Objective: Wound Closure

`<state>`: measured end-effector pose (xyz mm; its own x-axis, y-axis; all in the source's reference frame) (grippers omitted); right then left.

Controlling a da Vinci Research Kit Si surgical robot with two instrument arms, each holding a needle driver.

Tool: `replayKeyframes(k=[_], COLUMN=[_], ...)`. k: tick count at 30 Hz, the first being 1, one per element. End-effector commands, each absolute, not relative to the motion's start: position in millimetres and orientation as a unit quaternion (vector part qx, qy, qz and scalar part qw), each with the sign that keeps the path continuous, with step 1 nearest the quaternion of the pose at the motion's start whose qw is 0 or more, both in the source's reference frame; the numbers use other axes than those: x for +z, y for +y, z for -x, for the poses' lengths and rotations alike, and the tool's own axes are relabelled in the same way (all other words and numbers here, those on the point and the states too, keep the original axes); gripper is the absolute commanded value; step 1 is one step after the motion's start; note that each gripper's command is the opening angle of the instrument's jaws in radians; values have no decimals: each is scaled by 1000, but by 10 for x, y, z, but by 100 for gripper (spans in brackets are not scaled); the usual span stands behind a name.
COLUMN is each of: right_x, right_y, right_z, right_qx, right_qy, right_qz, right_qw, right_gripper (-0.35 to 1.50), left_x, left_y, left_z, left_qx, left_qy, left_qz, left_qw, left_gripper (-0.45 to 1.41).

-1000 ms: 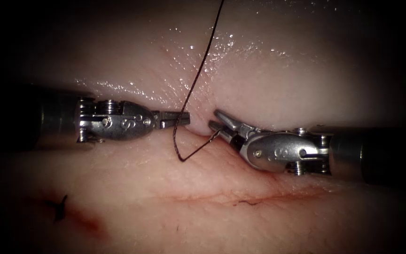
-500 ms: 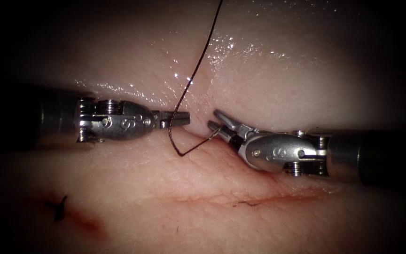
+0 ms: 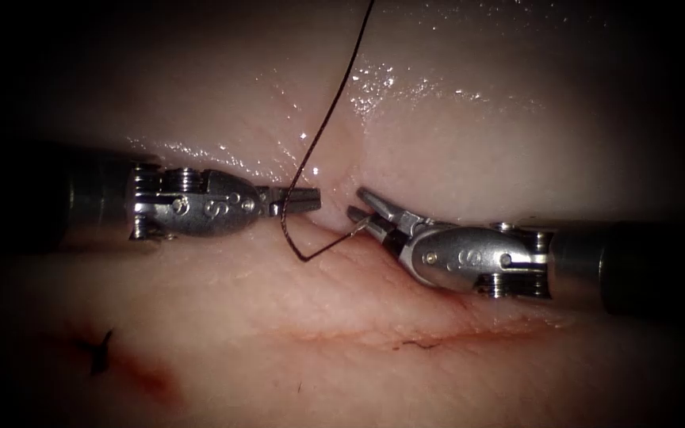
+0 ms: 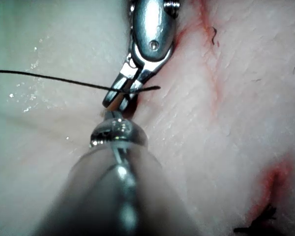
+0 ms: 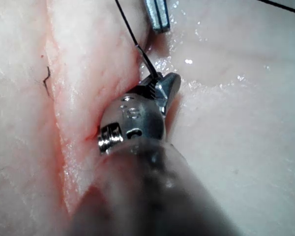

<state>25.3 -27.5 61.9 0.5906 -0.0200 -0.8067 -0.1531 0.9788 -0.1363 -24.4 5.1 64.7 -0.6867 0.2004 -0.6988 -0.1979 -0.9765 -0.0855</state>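
Left tool (image 3: 303, 200) shut, thread (image 3: 334, 103) across it — right tool (image 3: 362, 208), thread at its jaws.

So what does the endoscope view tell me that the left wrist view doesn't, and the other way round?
Endoscope view: the left tool is shut and only crossed by the thread, which bends on the tissue and runs to the right tool; whether that one holds a needle, I cannot tell. Left wrist view: the thread crossing the right tool's tip, seen head-on. Both: the two tools, the thread, and the dark stitch beside red fluid.
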Motion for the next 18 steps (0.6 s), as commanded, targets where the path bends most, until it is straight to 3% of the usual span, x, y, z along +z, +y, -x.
replayKeyframes(k=[1,18], right_x=[624,620], right_y=[-281,-283], right_z=[-260,-255], right_qx=[37,39], right_qy=[450,453], right_qz=[91,83], right_qw=[888,887], right_gripper=[-35,-35], left_x=[653,652], left_y=[49,49], left_z=[249,249], left_qx=[918,918], left_qy=[-2,0], left_qz=[381,381], left_qw=[108,107], left_gripper=[-45,-45])
